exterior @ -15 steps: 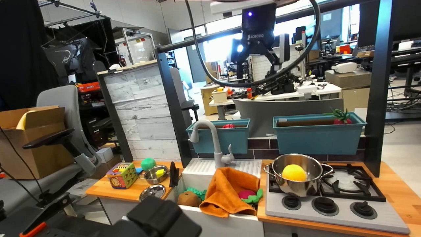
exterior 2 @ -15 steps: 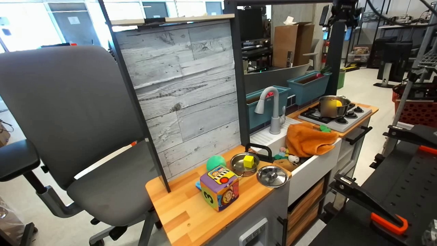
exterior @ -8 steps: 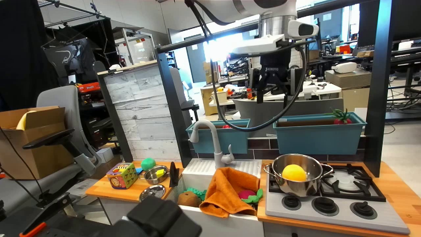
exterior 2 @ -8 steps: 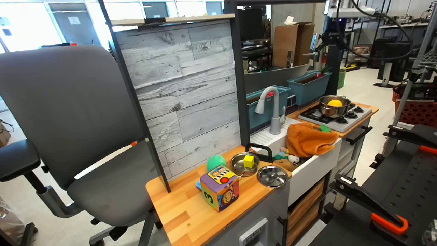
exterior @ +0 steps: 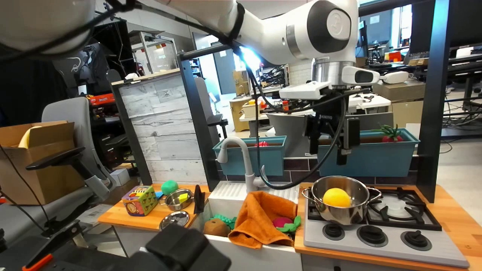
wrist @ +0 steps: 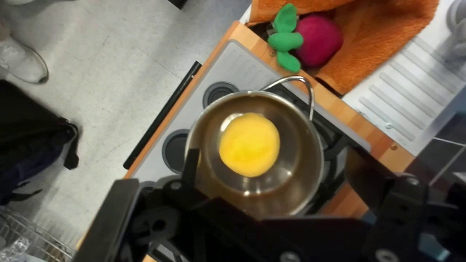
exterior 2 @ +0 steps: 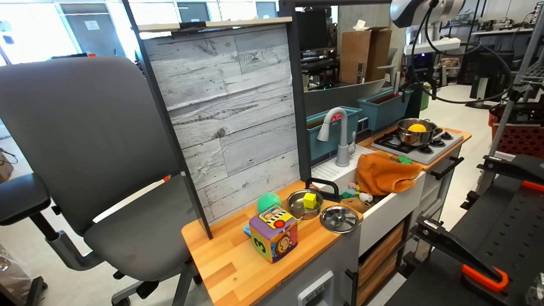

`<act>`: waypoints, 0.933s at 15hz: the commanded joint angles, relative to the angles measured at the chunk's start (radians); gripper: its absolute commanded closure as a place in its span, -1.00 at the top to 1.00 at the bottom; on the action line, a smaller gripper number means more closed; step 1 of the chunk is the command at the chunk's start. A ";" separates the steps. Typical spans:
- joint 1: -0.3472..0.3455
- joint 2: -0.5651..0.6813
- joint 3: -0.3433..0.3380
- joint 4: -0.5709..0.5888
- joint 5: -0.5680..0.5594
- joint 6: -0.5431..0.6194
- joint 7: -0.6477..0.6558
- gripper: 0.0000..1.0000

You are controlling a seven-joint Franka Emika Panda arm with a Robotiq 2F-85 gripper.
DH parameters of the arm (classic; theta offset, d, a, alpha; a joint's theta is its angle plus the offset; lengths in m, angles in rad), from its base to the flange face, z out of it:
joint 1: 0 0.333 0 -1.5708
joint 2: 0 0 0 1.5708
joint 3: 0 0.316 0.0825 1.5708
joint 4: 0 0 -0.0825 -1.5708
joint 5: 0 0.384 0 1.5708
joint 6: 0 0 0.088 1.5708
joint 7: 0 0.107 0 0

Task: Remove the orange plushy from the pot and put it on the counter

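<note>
A round yellow-orange plushy sits inside the steel pot on the stove. Both also show in the other exterior picture, the plushy and the pot, and in the wrist view, the plushy and the pot. My gripper is open and empty, above the pot and apart from it. In the wrist view the gripper has its fingers spread wide, with the pot beyond them. The wooden counter lies right of the stove and also left of the sink.
An orange towel and a beet plushy lie in the sink beside the stove. A grey faucet stands behind the sink. Blue planters hang behind the pot. A toy cube, small pan and lid occupy the left counter.
The arm has come down and, in an exterior view, to the right, bringing the open gripper lower over the pot. The plushy and pot have not moved.
</note>
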 commanded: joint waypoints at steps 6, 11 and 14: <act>-0.074 0.184 -0.001 0.226 -0.036 -0.069 0.203 1.00; -0.079 0.228 0.000 0.296 -0.050 -0.054 0.328 1.00; -0.073 0.252 -0.001 0.326 -0.072 -0.046 0.399 1.00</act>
